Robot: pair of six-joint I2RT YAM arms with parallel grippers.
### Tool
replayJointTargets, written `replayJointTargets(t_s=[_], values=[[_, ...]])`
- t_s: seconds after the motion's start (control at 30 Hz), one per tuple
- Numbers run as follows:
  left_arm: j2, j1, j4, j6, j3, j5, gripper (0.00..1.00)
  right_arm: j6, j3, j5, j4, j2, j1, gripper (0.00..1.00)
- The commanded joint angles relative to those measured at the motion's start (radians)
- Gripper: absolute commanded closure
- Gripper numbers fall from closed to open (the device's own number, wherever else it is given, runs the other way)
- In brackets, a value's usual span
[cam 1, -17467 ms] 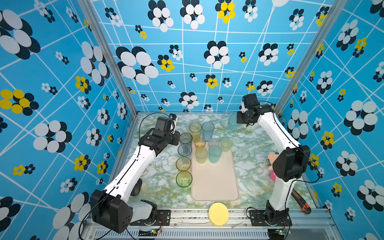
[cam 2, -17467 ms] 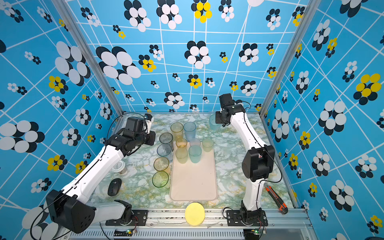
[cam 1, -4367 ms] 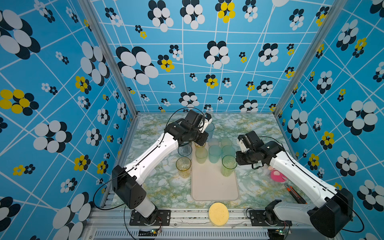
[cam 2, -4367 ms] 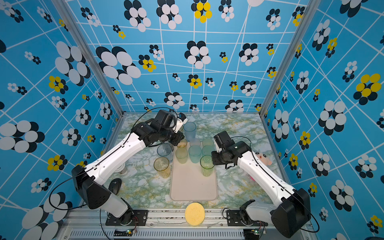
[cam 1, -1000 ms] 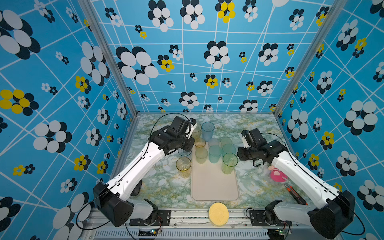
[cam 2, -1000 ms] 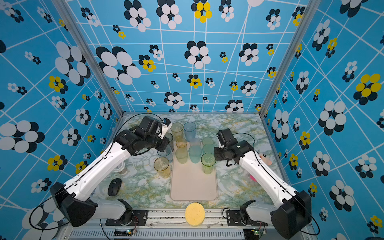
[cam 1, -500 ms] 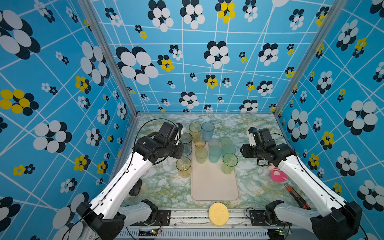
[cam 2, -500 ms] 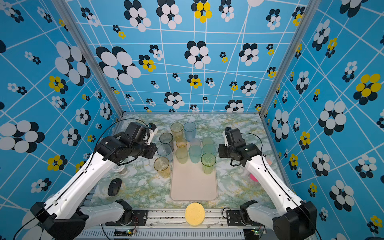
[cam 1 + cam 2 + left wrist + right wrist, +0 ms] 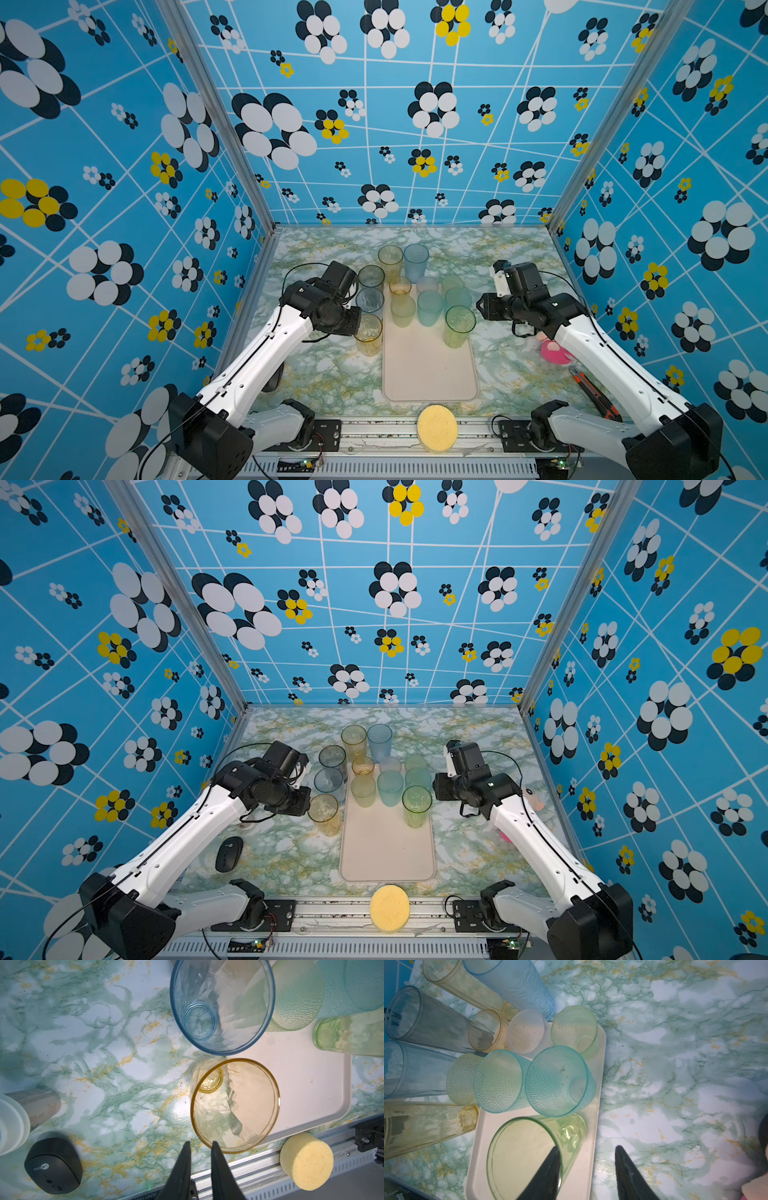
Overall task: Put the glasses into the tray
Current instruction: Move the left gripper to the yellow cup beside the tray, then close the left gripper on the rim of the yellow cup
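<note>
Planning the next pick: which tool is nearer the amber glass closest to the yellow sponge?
Left. The left tool sits at the rim of the amber glass, beside the tray; the right tool is across the tray, by the green glass.

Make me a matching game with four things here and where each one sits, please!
Things:
1. tall green glass
2. front amber glass
3. yellow sponge
4. pink toy

Places:
A. on the metal rail at the front edge
B. on the table, on the left arm's side of the tray
C. on the tray
D. on the table, on the right arm's side of the tray

Pairs: 1-C, 2-B, 3-A, 4-D.
</note>
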Motion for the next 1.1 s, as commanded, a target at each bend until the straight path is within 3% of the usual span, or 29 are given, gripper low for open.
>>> replayJointTargets(t_s=[0.0,0.73,1.07], values=[[0.021,0.012,0.026,-0.008,-0.010,0.022,0.79,-0.019,-0.011,-0.010,0.012,-0.019,-0.007,0.54],[0.074,0.041,0.075,0.023,-0.061,0.003,0.81,-0.014,-0.020,-0.015,0.015,-0.022,-0.009,0.55],[0.097,0.040,0.059,0.041,-0.057,-0.017,0.88,-0.010,-0.018,-0.014,0.016,-0.014,-0.009,0.55]])
